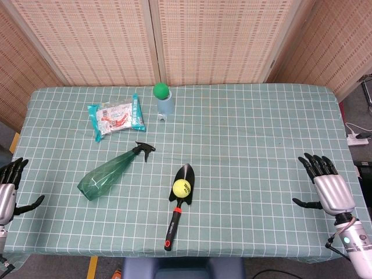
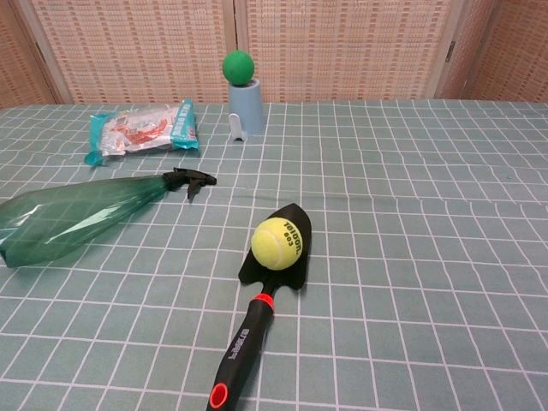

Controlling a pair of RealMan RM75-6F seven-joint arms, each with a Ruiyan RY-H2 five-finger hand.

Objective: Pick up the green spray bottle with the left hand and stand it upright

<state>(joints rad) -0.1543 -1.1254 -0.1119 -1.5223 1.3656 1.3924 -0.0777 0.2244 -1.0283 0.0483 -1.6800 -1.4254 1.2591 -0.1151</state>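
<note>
My left hand (image 1: 10, 185) empty, fingers spread | green spray bottle (image 1: 107, 174) lies flat, just left of trowel (image 1: 179, 200) | looks empty, light, slick, squashy | I'd grip mid-body, gently

We see our black-fingered left hand (image 1: 10, 185) at the left edge, fingers spread, holding nothing. Our silver-backed right hand (image 1: 324, 181) rests opposite, fingers likewise apart, above its grey wrist (image 1: 356, 237).

Dark print on yellow tennis ball (image 2: 276, 242), too blurred to read with confidence, white lettering along black trowel handle (image 2: 242, 346), illegible, red-and-white print on snack packet (image 2: 141, 128), not readable
</note>
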